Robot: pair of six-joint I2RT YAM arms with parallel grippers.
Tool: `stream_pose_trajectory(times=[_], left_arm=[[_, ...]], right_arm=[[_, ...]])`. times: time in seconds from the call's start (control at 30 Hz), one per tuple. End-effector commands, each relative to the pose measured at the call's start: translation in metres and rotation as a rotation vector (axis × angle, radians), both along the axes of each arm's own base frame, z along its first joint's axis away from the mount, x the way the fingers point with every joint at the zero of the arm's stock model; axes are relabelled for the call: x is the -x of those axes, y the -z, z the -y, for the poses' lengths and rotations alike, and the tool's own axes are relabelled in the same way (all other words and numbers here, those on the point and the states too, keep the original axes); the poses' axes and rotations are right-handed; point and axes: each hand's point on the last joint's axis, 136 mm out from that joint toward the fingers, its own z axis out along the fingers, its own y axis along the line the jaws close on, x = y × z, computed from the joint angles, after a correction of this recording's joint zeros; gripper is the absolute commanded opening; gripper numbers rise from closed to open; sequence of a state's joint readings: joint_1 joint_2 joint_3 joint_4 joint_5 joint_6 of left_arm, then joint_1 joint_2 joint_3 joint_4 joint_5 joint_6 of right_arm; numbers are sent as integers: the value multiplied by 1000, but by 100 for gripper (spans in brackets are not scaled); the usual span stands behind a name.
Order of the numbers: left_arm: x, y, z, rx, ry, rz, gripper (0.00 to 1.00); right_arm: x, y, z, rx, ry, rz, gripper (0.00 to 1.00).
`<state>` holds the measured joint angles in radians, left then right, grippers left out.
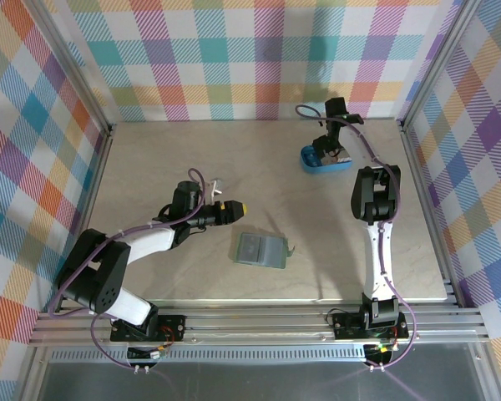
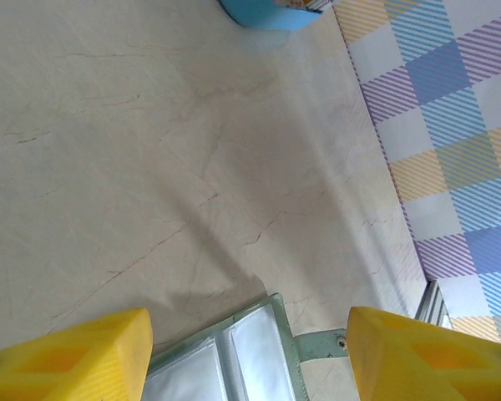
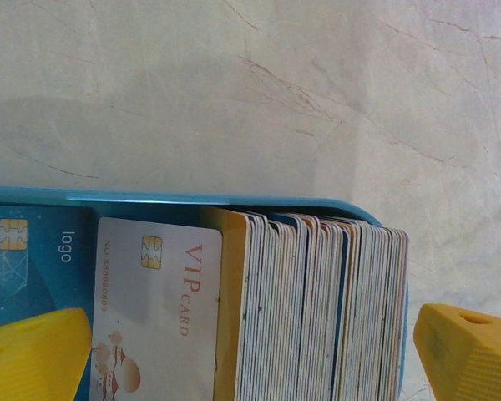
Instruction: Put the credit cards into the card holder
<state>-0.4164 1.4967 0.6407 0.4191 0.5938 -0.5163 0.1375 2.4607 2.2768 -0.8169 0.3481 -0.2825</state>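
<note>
The card holder [image 1: 260, 249] lies opened flat on the table, sage green with clear slot pockets [image 2: 234, 359] and a snap strap [image 2: 321, 344]. My left gripper [image 1: 236, 209] hovers just left of and behind it. It is open, its yellow fingers [image 2: 75, 355] wide apart with nothing between them. The credit cards [image 3: 317, 309] stand on edge as a thick stack in the blue tray [image 3: 150, 198], with a grey-white VIP card [image 3: 159, 317] leaning at the stack's left. My right gripper [image 3: 250, 359] is open, its jaws straddling the stack without touching it.
The blue tray [image 1: 313, 163] sits at the back right of the table, under my right gripper [image 1: 327, 153]. Checked walls enclose the table on three sides, and the right wall [image 2: 451, 125] is well away from the holder's strap side. Bare marble-look tabletop [image 1: 150, 167] stretches to the left.
</note>
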Motion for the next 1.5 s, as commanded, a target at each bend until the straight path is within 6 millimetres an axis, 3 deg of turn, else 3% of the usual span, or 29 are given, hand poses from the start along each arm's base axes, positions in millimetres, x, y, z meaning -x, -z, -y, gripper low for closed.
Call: stream_pose_trajectory(times=[0.0, 0.37, 0.73, 1.03, 1.3, 1.47], left_arm=[[-9, -10, 0, 34, -4, 32, 63], [-12, -4, 2, 49, -17, 2, 60], [-11, 3, 1, 64, -34, -19, 58], [-9, 2, 3, 88, -27, -25, 57], [-10, 3, 4, 99, -25, -30, 56], [-10, 4, 4, 98, -27, -31, 56]], right_arm=[[4, 0, -1, 14, -21, -12, 99], [1, 6, 6, 60, -16, -9, 99], [10, 18, -10, -18, -70, -61, 99], [6, 27, 14, 145, -10, -53, 99], [0, 12, 20, 161, 39, 9, 99], [-4, 0, 22, 155, 56, 41, 90]])
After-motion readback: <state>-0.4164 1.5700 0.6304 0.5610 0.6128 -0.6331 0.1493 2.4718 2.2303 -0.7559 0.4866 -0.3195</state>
